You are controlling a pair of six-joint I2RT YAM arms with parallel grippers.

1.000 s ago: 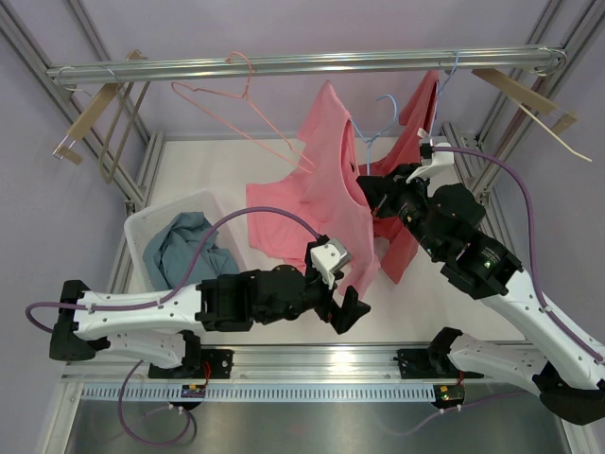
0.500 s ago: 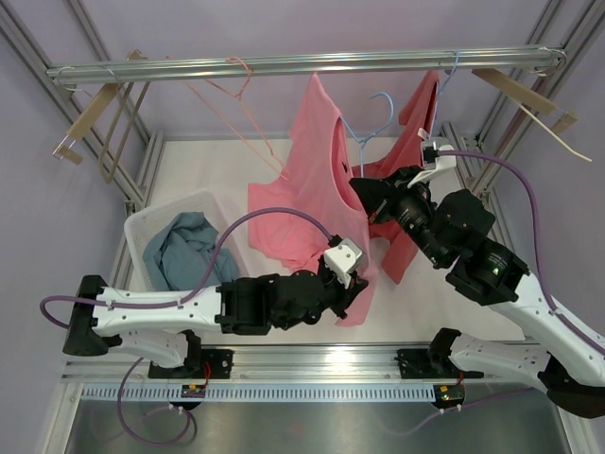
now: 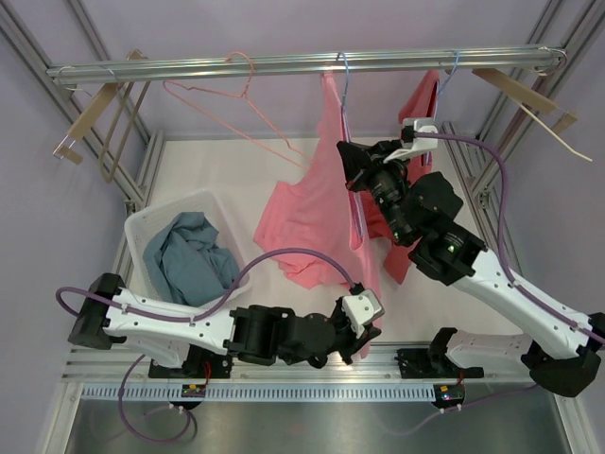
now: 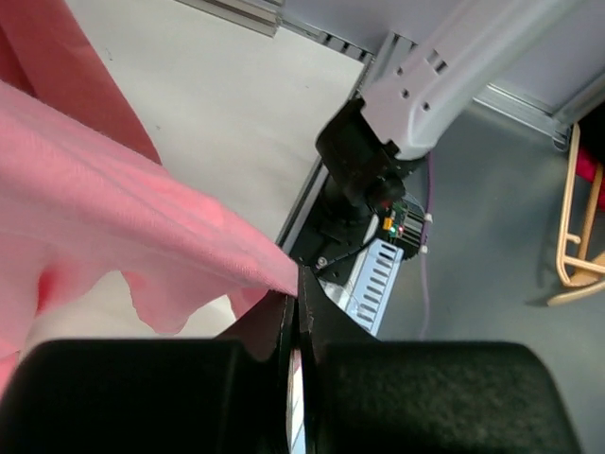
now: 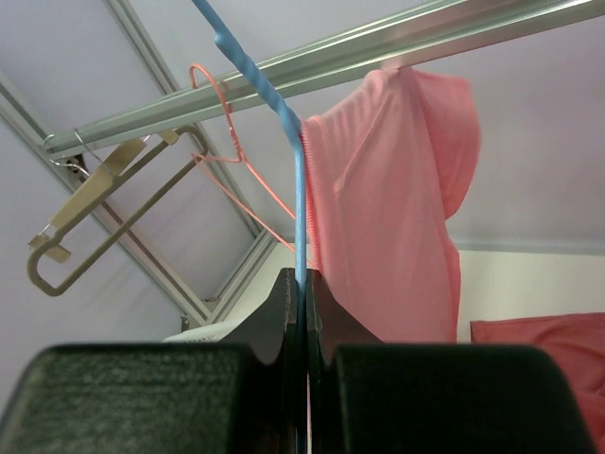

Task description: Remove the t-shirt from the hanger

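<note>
1. Left tool (image 4: 295,284): clenched on the hem of the t-shirt (image 3: 317,203). The pink cloth enters between the fingertips, which stand pressed together. This tool sits low over the near edge of the table (image 3: 217,170), just right of the middle.

2. Right tool (image 5: 302,279): clenched on the blue wire of the hanger (image 5: 299,189). The wire runs up out of the closed jaws toward the rail (image 3: 284,66). This tool is held high over the middle of the table.

3. T-shirt: on the hanger, which my right tool holds up off the rail. One shoulder drapes from the wire just above my right tool. The body stretches down and toward the near edge, ending in my left tool.

4. Other items: a bin (image 3: 142,232) at the left edge holds a grey-blue cloth (image 3: 189,260). A red garment (image 3: 421,104) hangs from the rail to the right of the t-shirt.
</note>
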